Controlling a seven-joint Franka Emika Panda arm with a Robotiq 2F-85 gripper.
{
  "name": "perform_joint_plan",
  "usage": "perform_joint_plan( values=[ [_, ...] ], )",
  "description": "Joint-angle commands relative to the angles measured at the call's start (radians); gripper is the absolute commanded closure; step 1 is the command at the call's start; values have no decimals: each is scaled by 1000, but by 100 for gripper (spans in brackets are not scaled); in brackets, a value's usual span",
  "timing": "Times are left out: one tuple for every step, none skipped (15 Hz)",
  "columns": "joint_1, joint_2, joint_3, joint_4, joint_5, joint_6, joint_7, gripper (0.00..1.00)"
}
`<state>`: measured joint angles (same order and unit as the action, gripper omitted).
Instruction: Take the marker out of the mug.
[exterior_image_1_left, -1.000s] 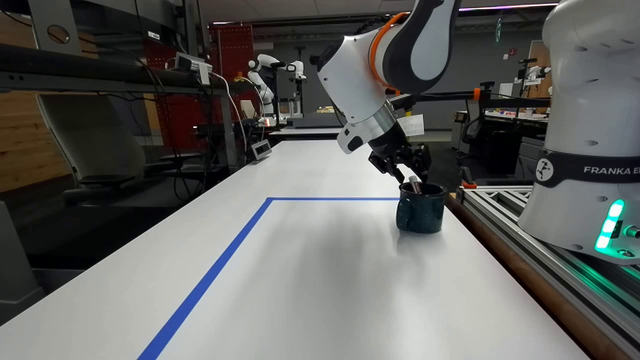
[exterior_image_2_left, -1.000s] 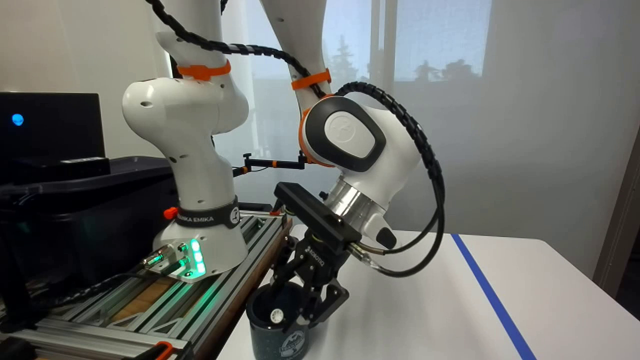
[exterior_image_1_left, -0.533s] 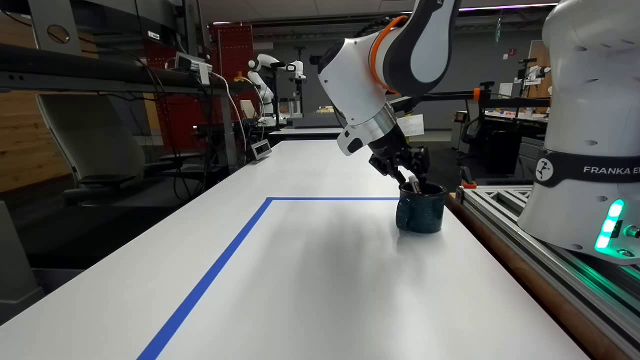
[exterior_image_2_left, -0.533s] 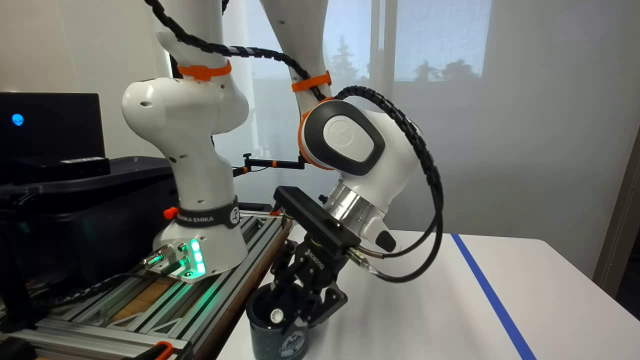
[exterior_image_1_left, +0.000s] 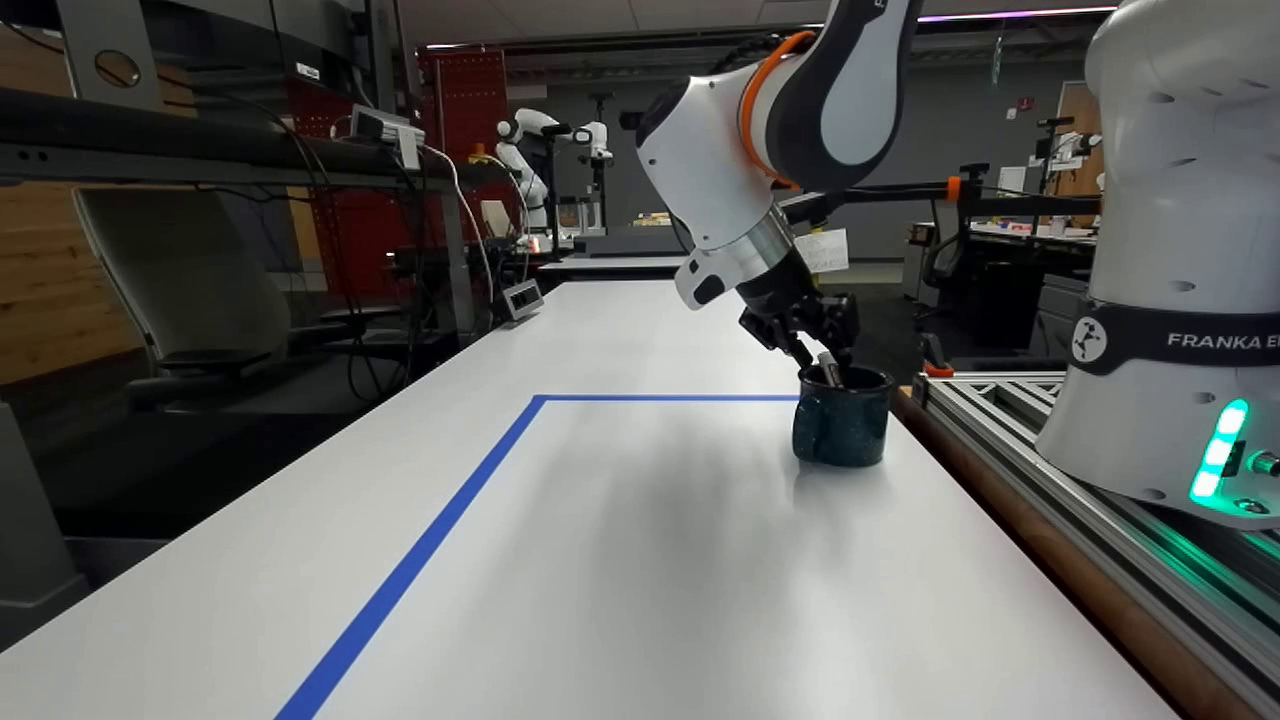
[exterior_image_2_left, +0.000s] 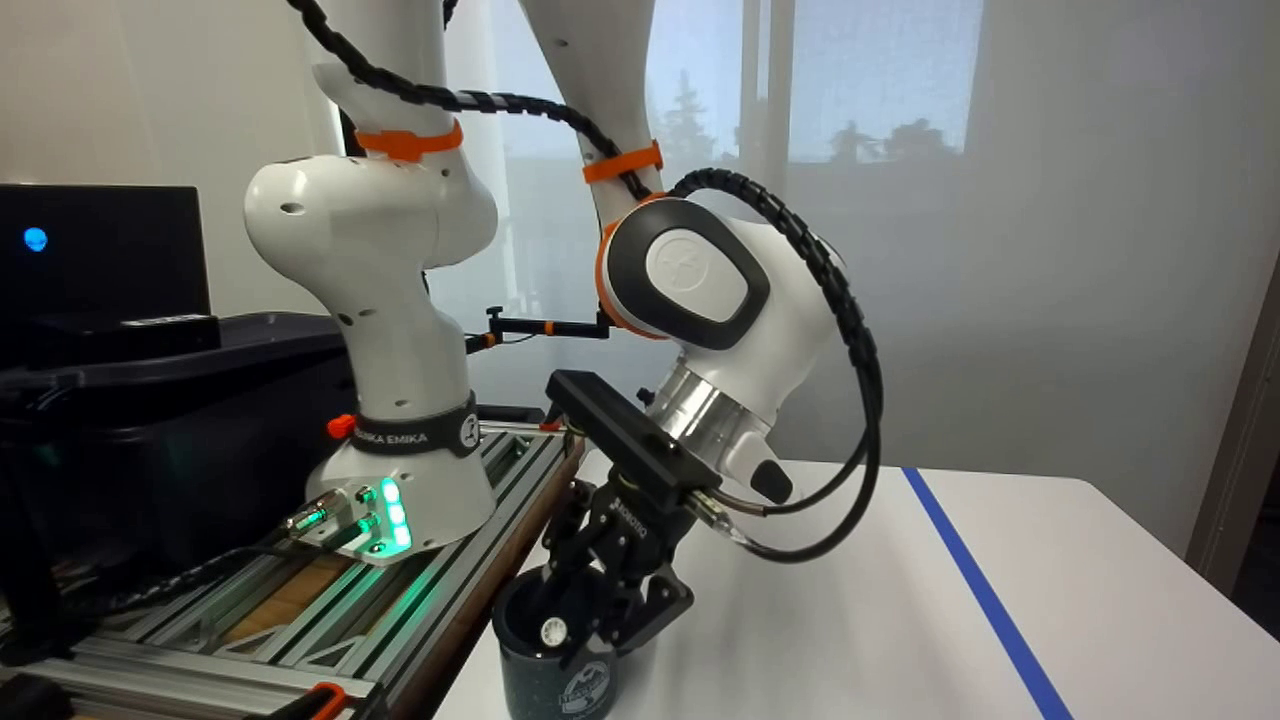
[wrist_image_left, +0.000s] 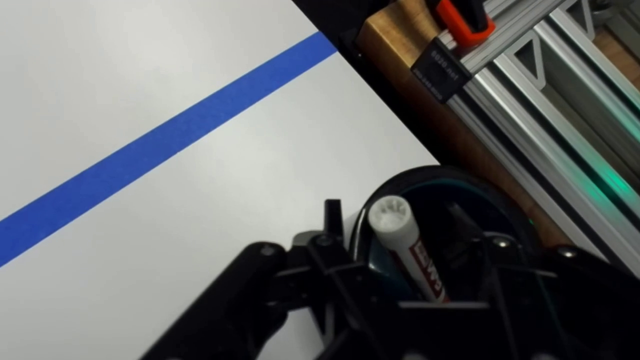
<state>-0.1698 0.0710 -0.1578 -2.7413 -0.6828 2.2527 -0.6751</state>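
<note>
- Little has just changed: over the last second the gripper (wrist_image_left: 396, 216) has come down slightly at the mug (exterior_image_1_left: 850, 430), and over the latest half second it is nearly at rest.
- The marker (wrist_image_left: 414, 257) and the mug have not visibly shifted; the mug stands upright on the tabletop (exterior_image_1_left: 650, 600), close to its right edge in an exterior view.
- The marker is in the mug, leaning, its white cap (wrist_image_left: 389, 214) beside the left of the rim in the wrist view; its lower end is hidden.
- The fingers (wrist_image_left: 333, 220) are apart, one to each side of the cap in the wrist view, with no clear contact.
- The right one there reaches into or over the mouth; the left is outside or above the rim, I cannot tell which.
- So the approach looks almost finished and the lift not begun; closing on the cap, then drawing up along the lean, seems called for.
- If the left finger is outside the wall, closing could pinch the rim too and drag the mug.
</note>
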Motion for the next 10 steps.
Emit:
perform_joint_plan(
  values=[
    [7, -44, 4, -10, -5, -37, 37, 49],
    [8, -51, 6, -11, -5, -46, 45, 47],
    [9, -58, 7, -13, -4, -54, 53, 47],
    [10, -63, 8, -13, -4, -62, 57, 45],
    [10, -63, 9, -13, -2, -65, 60, 46],
    [11, -64, 11, -13, 0, -70, 64, 48],
    [12, -64, 13, -13, 1, -74, 65, 49],
    [12, -64, 14, -13, 4, -78, 65, 54],
    [12, -62, 15, -13, 5, -78, 62, 57],
    [13, -59, 16, -12, 6, -78, 63, 63]
  ],
)
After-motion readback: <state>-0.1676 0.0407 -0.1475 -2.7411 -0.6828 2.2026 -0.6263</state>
